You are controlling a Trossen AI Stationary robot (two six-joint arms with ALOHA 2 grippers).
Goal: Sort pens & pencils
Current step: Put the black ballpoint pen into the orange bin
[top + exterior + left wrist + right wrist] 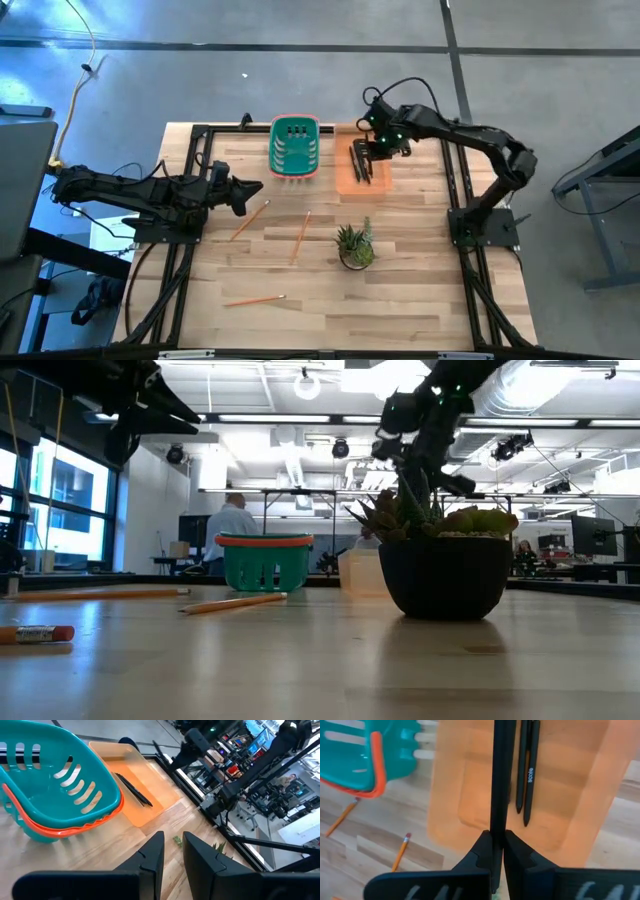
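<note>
— Right wrist view settles it: the right gripper is pinched on a black pen, held over the orange tray where two more pens lie side by side.

— And the pencils?

— Three loose on the table, between the left gripper and the potted plant. The teal basket sits just beside the tray.

— Left fingers?

— Slightly apart, holding nothing, hovering near the closest pencil.

— Easy to grab?

— I'd judge them light, stiff and slim, but apt to roll. Take one mid-shaft, squarely across, or it may pivot in the grip.
</note>
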